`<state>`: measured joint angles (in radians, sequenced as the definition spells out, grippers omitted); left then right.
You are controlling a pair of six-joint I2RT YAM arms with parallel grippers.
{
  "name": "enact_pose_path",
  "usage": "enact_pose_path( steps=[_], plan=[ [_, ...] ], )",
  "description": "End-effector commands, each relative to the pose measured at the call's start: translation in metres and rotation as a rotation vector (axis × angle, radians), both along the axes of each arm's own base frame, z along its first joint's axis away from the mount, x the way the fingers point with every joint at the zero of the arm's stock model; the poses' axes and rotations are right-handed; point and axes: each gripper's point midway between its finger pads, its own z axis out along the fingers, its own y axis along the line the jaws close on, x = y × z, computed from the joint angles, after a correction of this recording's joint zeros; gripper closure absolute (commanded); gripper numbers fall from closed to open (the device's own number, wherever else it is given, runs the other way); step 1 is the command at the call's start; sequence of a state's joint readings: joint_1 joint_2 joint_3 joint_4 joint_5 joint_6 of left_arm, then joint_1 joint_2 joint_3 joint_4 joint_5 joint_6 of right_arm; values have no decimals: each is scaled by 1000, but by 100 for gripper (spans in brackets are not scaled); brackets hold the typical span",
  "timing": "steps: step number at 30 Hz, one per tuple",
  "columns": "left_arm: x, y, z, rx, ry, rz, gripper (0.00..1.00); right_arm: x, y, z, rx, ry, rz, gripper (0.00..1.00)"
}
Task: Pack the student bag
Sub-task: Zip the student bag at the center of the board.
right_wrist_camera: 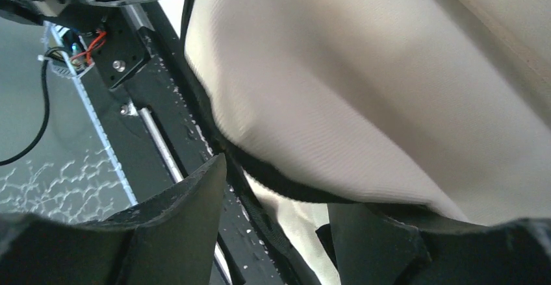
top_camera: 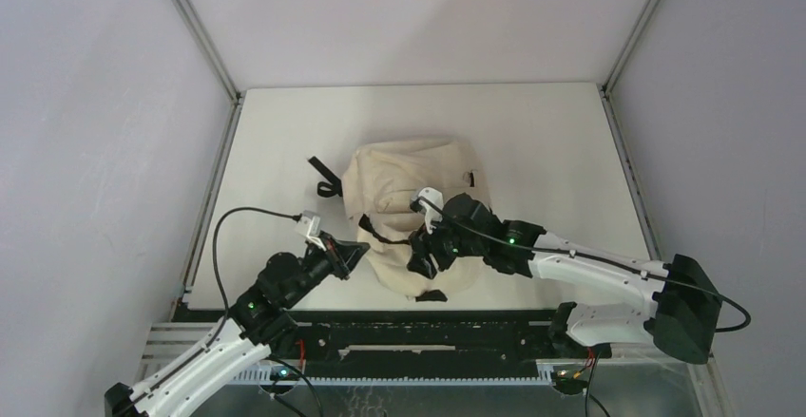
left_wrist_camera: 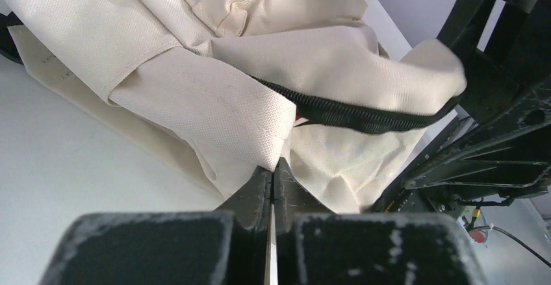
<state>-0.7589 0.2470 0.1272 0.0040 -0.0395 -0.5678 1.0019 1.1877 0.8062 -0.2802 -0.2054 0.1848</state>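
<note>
The student bag (top_camera: 409, 199), a cream canvas backpack with a black zipper, lies in the middle of the white table. My left gripper (top_camera: 356, 254) is at its near left edge and is shut on a fold of the cream fabric (left_wrist_camera: 214, 103), just below the black zipper (left_wrist_camera: 351, 115). My right gripper (top_camera: 423, 257) is over the bag's near end, jaws apart. In the right wrist view the bag's cloth (right_wrist_camera: 364, 84) and its black zipper edge (right_wrist_camera: 286, 184) hang across the open gap; the right finger (right_wrist_camera: 377, 246) sits under the cloth.
A black strap (top_camera: 325, 181) sticks out at the bag's far left. The black rail (top_camera: 428, 336) runs along the table's near edge, right under the bag's end. The right arm (left_wrist_camera: 500, 97) is close by the left gripper. Grey walls enclose the table.
</note>
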Motion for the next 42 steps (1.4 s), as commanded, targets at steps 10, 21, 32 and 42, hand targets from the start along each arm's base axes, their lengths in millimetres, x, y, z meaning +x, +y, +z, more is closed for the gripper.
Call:
enact_pose_path(
  steps=[10,21,32,42],
  plan=[
    [5,2,72,-161,-206,21,100,50,-20,-11,-120,-58,-242,29],
    [7,2,69,-147,-190,29,100,18,-11,-30,-161,24,-102,42],
    [16,8,57,-106,-122,94,93,3,-9,15,-27,-17,-24,93],
    [21,42,69,-22,-72,250,49,-32,-4,32,32,-16,144,99]
  ],
)
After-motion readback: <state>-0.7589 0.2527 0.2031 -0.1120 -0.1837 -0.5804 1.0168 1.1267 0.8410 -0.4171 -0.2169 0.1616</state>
